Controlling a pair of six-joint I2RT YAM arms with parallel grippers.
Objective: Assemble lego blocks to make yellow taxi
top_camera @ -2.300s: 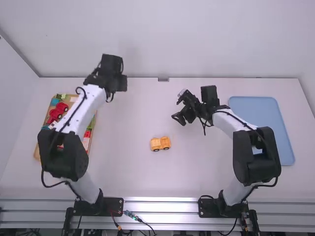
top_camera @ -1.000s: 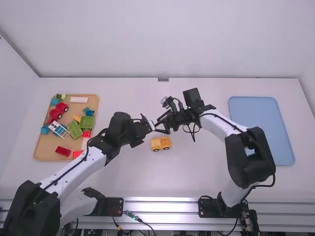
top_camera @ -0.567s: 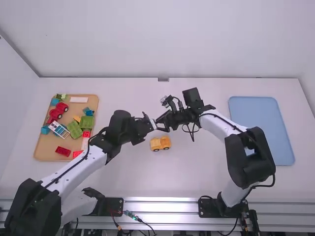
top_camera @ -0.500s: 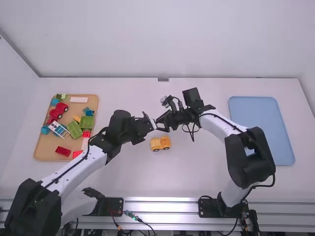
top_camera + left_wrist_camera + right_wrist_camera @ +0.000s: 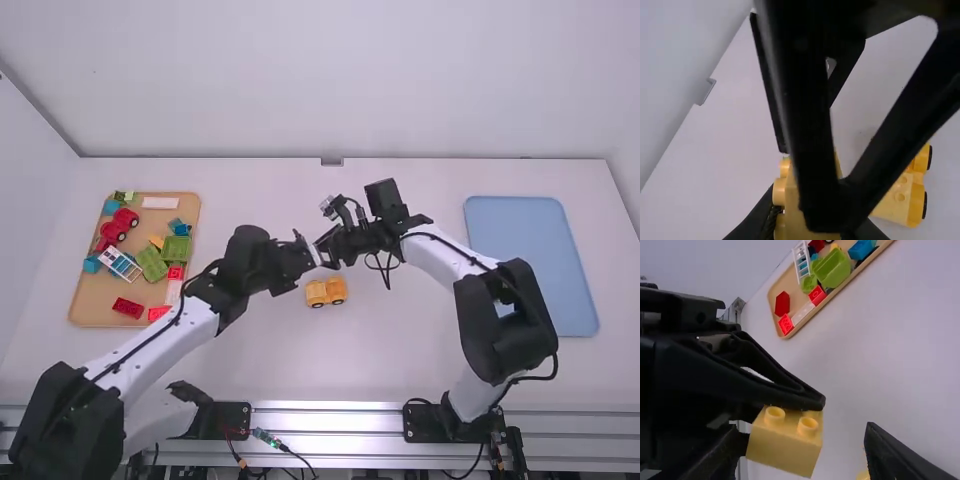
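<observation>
The left hand [image 5: 312,255] grips a yellow block [image 5: 784,446] beside the open right hand [image 5: 330,252]. The yellow wheeled base [image 5: 326,292] sits on the table [image 5: 270,355], just nearer.

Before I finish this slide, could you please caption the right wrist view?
Left gripper holding a yellow block before the open right gripper, a tray beyond.

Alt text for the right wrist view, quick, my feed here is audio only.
The left gripper holds a yellow block with two studs between the open fingers of the right gripper. Beyond, on the white table, a wooden tray holds red, green and blue blocks.
</observation>
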